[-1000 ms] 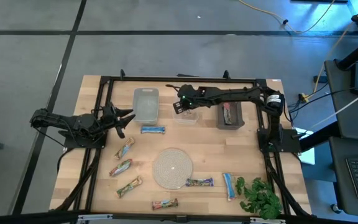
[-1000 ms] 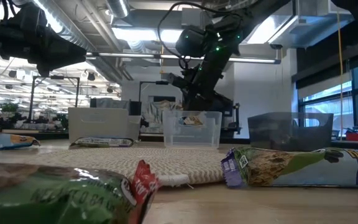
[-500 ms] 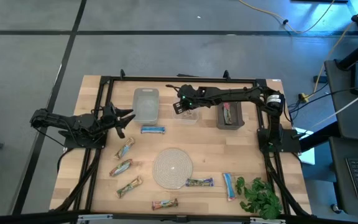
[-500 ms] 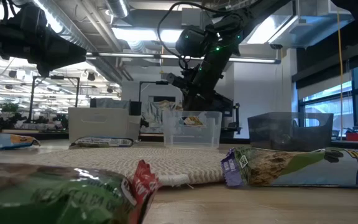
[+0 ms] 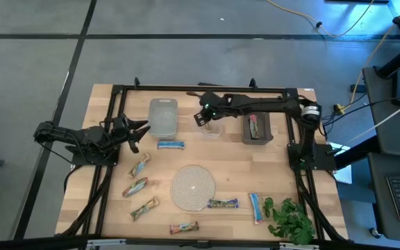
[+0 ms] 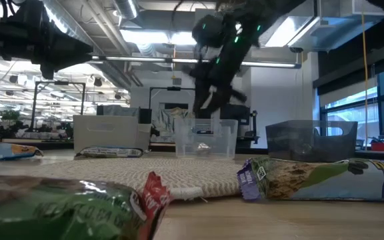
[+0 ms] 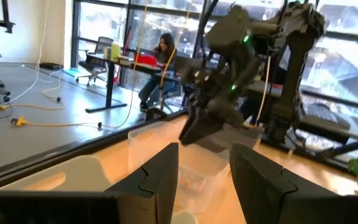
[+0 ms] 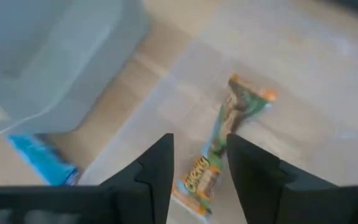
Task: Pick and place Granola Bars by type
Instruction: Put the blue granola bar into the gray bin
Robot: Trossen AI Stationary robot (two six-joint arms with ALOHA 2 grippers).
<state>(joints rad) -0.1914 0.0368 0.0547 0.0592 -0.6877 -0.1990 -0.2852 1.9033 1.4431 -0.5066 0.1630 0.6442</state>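
My right gripper (image 5: 202, 117) (image 8: 199, 142) hovers open above the clear bin (image 5: 212, 130). One tan-green granola bar (image 8: 219, 149) lies flat on that bin's floor, below the fingers and touching neither. My left gripper (image 5: 136, 132) (image 7: 204, 177) waits open near the table's left edge. A reddish bar (image 5: 257, 127) lies in the dark bin. On the table lie a blue bar (image 5: 171, 144), three tan-green bars (image 5: 139, 165), a green bar (image 5: 223, 203), a second blue bar (image 5: 255, 207) and a reddish multicolour bar (image 5: 184, 228).
A pale grey bin (image 5: 162, 116) stands left of the clear one, and the dark bin (image 5: 257, 139) stands to its right. A round woven mat (image 5: 193, 187) lies mid-table. A leafy sprig (image 5: 290, 219) sits at the near right corner. A black frame (image 5: 186, 88) borders the table.
My right gripper has risen out of the clear bin and shifted slightly toward the far edge. The tan-green bar, which was up between its fingers inside the bin, has dropped and now lies on the bin's floor.
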